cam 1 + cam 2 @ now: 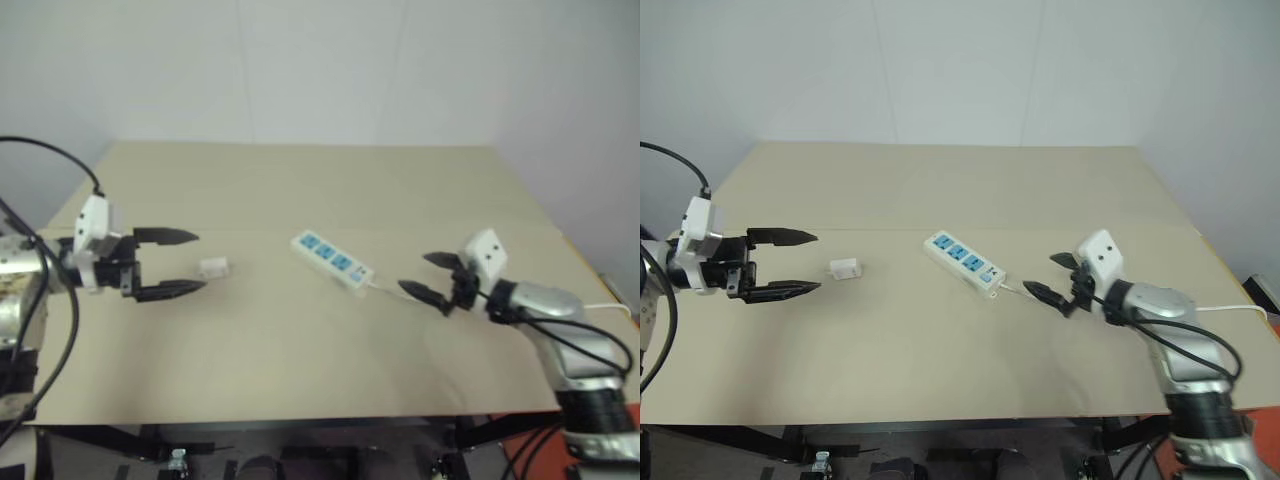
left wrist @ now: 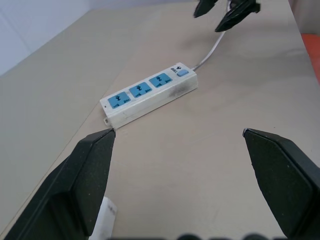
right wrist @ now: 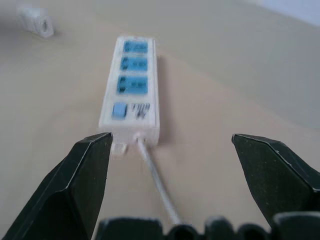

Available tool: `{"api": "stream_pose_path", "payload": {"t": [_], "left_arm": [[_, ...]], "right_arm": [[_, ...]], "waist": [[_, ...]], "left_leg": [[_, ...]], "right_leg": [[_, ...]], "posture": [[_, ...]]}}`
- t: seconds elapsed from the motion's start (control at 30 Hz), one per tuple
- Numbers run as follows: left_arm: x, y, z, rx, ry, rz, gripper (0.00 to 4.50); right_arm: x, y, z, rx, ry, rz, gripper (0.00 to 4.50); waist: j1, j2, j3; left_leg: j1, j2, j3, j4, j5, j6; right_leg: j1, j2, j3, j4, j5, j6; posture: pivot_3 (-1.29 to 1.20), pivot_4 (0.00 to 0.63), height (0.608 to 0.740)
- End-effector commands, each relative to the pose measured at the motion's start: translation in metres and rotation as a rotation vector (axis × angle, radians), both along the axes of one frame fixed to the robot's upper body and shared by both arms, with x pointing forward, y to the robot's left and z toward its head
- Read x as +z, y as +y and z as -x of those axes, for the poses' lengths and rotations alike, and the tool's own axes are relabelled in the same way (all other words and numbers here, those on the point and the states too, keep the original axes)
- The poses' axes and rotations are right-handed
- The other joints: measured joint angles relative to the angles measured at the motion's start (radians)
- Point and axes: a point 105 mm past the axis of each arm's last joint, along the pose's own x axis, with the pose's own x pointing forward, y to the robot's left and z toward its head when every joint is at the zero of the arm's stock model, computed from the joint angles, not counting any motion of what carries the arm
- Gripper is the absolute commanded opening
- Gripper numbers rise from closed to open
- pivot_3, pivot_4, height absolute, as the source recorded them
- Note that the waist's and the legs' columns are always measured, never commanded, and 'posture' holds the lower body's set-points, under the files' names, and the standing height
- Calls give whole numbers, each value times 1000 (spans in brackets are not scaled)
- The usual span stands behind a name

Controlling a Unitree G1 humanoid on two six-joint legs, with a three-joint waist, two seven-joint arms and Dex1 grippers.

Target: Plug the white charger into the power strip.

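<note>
1. Small white cube-like charger (image 1: 844,268) lies loose on the tan tabletop (image 1: 940,370), just right of the spread, empty left gripper (image 1: 790,263).
2. Long white blue-socketed power strip (image 1: 965,262) lies mid-table; right gripper (image 1: 1050,277), jaws parted and empty, hovers at its cord (image 3: 159,187) end.

white power strip (image 1: 332,260), blue sockets, white charger (image 1: 214,267)

Small dark marking on the power strip (image 2: 150,96), too blurred to read.
</note>
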Motion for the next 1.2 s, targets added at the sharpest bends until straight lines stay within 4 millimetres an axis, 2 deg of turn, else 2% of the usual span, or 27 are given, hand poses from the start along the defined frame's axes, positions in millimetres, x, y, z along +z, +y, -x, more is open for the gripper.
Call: {"api": "stream_pose_path", "payload": {"t": [0.03,0.2,0.37,0.63,0.8,1.2], "left_arm": [[7,-6,0,-11,-28,-2,4459],[7,-7,0,-9,-28,-1,4459],[8,-6,2,-6,-29,-2,4459],[8,-4,5,4,-25,-5,4459],[8,-3,7,10,-23,-7,4459],[5,-2,6,18,-19,-7,4459]], "right_arm": [[2,17,-16,2,-72,-32,4500],[-10,42,-34,23,-82,-87,4500],[-27,53,-44,32,-37,-111,4500],[-46,69,-42,96,12,-104,4500],[-42,78,-38,138,8,-143,4500],[-63,84,-40,128,62,-77,4500]], "waist": [[0,0,0],[4,0,0],[2,0,0],[-7,0,0],[-15,0,0],[-27,1,1]], "left_leg": [[0,0,0,0,0,0],[-5,0,0,0,1,-1],[-7,0,1,0,1,-1],[-5,0,1,0,1,-2],[-4,1,0,0,2,-3],[-4,0,0,-1,2,-3]], "right_leg": [[0,0,0,1,0,0],[-6,0,0,3,0,-1],[-8,0,0,3,0,-1],[-8,0,0,5,0,-1],[-8,0,0,7,0,-1],[-8,0,0,7,0,-1]], "posture": [[0,150,740],[0,150,740],[0,150,740],[0,150,740],[0,150,740],[0,150,740]]}}
